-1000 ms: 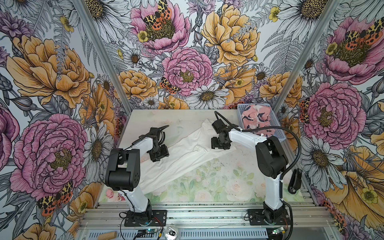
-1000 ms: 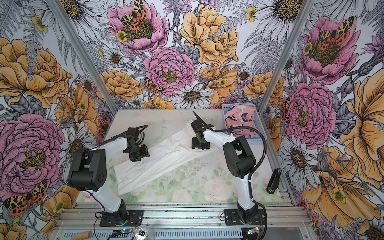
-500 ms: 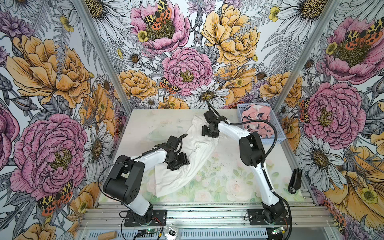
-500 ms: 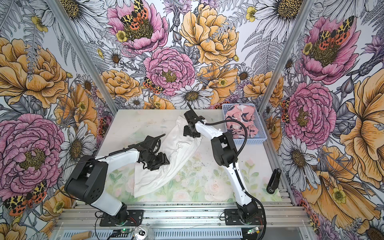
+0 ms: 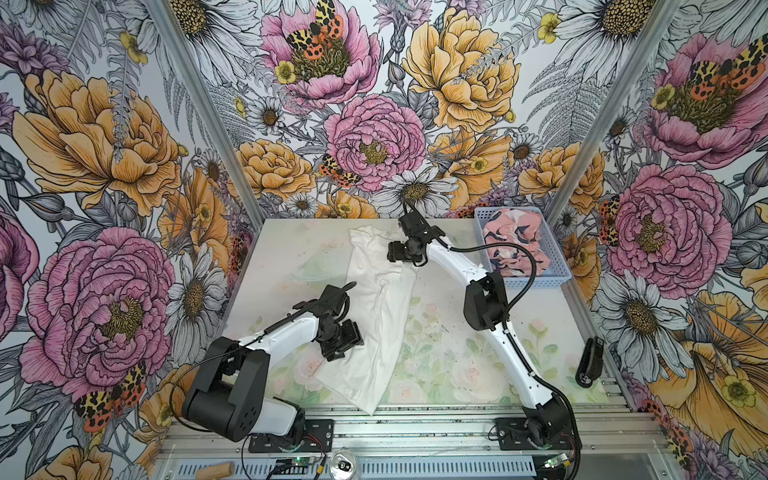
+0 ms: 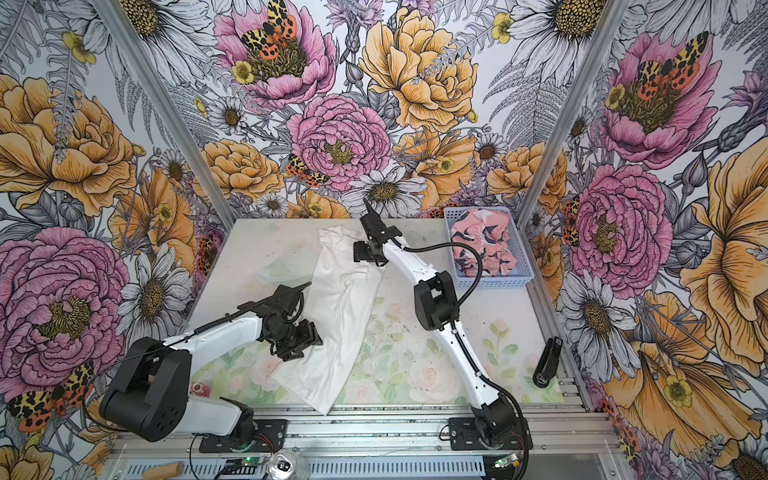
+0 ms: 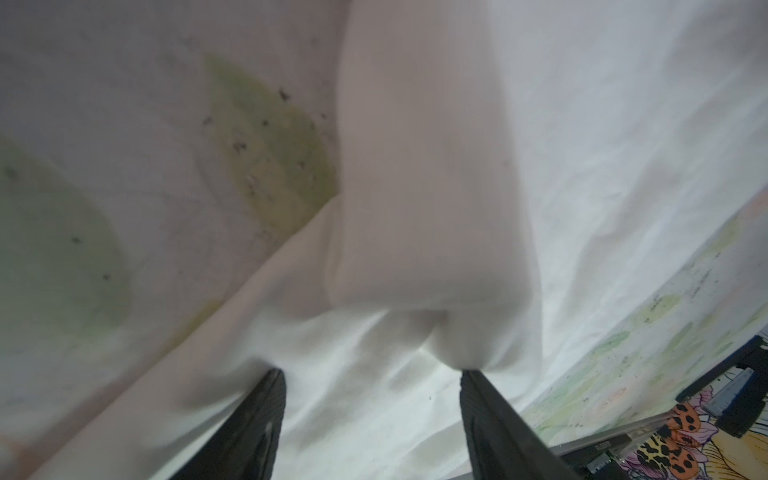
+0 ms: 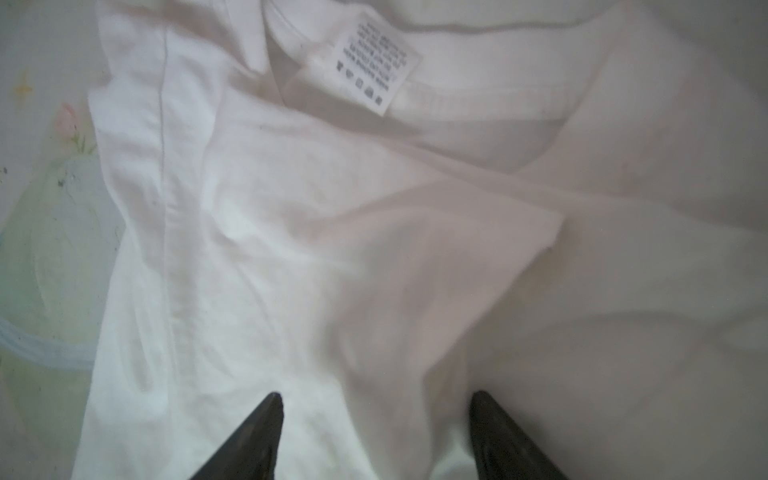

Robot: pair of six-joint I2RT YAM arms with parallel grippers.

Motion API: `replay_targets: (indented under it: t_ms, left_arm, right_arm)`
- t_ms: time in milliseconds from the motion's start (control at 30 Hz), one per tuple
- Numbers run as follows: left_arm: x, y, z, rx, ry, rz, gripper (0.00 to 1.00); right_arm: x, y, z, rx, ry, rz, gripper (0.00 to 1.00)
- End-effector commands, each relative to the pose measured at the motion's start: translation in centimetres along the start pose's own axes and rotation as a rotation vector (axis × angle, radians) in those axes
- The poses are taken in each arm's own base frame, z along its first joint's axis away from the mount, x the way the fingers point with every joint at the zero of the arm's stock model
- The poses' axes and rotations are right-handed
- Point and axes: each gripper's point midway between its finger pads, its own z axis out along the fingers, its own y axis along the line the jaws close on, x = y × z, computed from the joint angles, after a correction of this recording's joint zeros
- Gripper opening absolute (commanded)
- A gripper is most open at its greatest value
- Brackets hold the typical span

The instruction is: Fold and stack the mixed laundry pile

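As the white garment [image 5: 380,303] lies lengthwise on the bench [image 5: 457,357], the left gripper [image 7: 370,374] hovers over its near end. The right gripper [image 8: 376,397] hovers over its far end. Both have their jaws apart.

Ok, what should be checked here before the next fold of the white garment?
1. Left gripper free of cloth: ok, jaws apart over the white garment.
2. Right gripper free: ok, jaws apart near the collar label.
3. Garment lying flat: not ok, a narrow wrinkled strip with a raised fold.
4. Garment fully on the table: not ok, its near corner lies at the front edge.
5. Pink garment ready: not ok, crumpled in the basket.
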Motion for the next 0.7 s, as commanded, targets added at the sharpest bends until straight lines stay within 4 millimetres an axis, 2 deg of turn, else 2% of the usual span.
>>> replay_targets:
  t_ms: [0,100,200,300,400,467,533,667]
  left_arm:
    - [3.0,3.2,2.7,-0.111,0.094,-0.023,0.67]
    - [4.5,3.5,3.1,-0.121,0.124,-0.017,0.67]
    - [6.5,4.0,3.4,-0.121,0.157,-0.02,0.66]
    - [8.6,4.3,3.8,-0.099,0.184,-0.04,0.65]
    - [10.3,4.2,4.3,-0.086,0.206,-0.039,0.64]
    - [10.6,4.1,4.1,-0.079,0.198,-0.037,0.64]
    - [10.0,3.7,3.4,-0.056,0.157,-0.055,0.65]
    - [7.9,2.1,0.5,-0.005,0.041,-0.067,0.68]
  right_arm:
    - [-1.8,2.9,-8.2,0.012,-0.097,-0.084,0.74]
    - [1.2,2.9,-9.7,0.046,-0.048,-0.071,0.74]
    - [4.6,3.0,-9.7,0.05,-0.003,-0.035,0.74]
    - [7.9,4.1,-7.8,0.015,0.036,-0.012,0.73]
    - [9.8,5.2,-5.5,0.031,0.068,-0.028,0.73]
    - [10.5,5.6,-3.7,0.058,0.081,-0.043,0.73]
    - [11.3,5.1,-1.9,0.109,0.094,-0.049,0.73]
    - [12.9,2.2,1.2,0.229,0.147,-0.056,0.72]
